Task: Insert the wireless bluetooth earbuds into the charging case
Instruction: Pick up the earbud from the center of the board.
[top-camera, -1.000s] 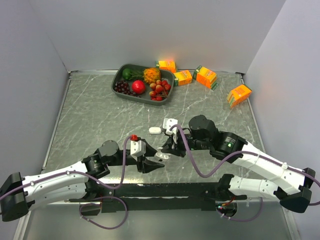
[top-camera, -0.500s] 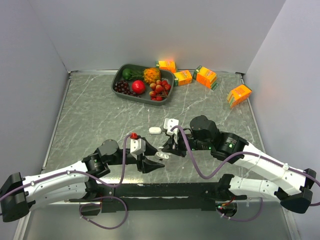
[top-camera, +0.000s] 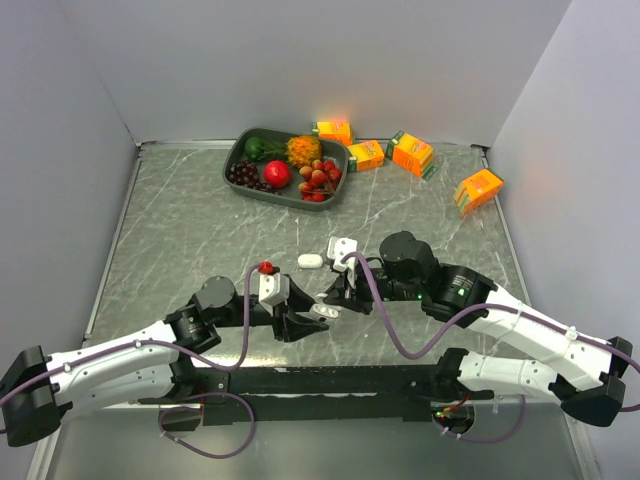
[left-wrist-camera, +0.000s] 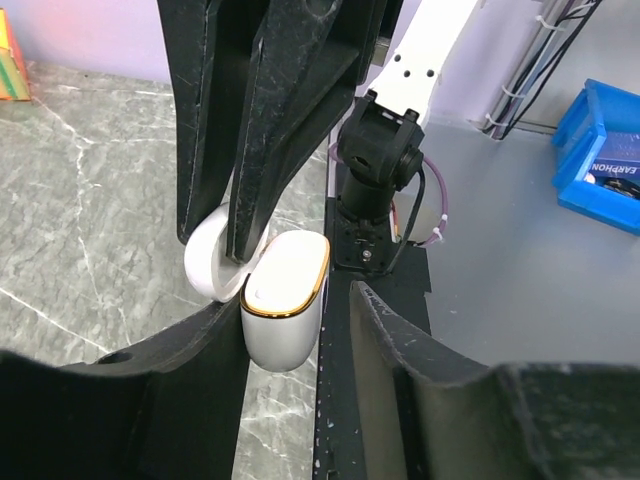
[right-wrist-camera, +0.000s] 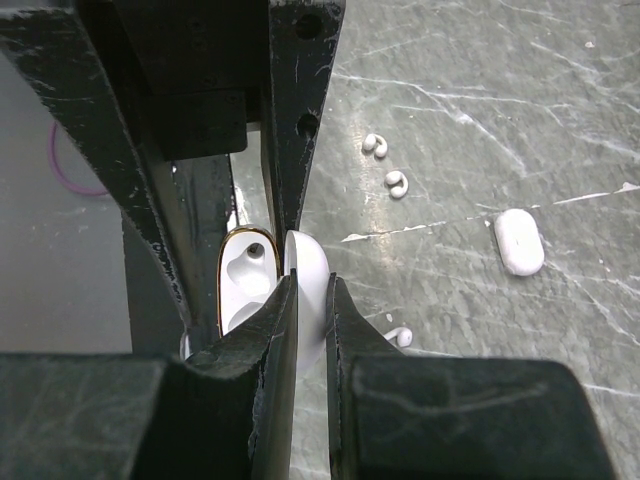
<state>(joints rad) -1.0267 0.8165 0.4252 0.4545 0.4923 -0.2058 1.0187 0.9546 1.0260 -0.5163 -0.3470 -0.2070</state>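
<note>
The white charging case (left-wrist-camera: 285, 310) with a gold rim is held open in the air near the table's front edge, its two wells showing empty (right-wrist-camera: 248, 285). My right gripper (right-wrist-camera: 311, 285) is shut on the case's raised lid (right-wrist-camera: 312, 262) and comes at it at a slant from the side. My left gripper (left-wrist-camera: 300, 300) is open around the case body. Its left finger (left-wrist-camera: 170, 370) lies against the body and its right finger (left-wrist-camera: 410, 350) stands apart from it. Three tiny white earbuds lie loose on the marble: two (right-wrist-camera: 375, 145) (right-wrist-camera: 397, 183) farther off, one (right-wrist-camera: 401, 337) beside the lid.
A second white case (right-wrist-camera: 519, 242), closed, lies on the table (top-camera: 310, 261). At the back stand a dark tray (top-camera: 236, 150) of fruit and several orange cartons (top-camera: 413, 153). The black arm mounts run along the front edge (left-wrist-camera: 375, 250). A blue bin (left-wrist-camera: 600, 150) sits beyond the table.
My left gripper's jaws have narrowed a little. The right gripper keeps hold of the lid without moving.
</note>
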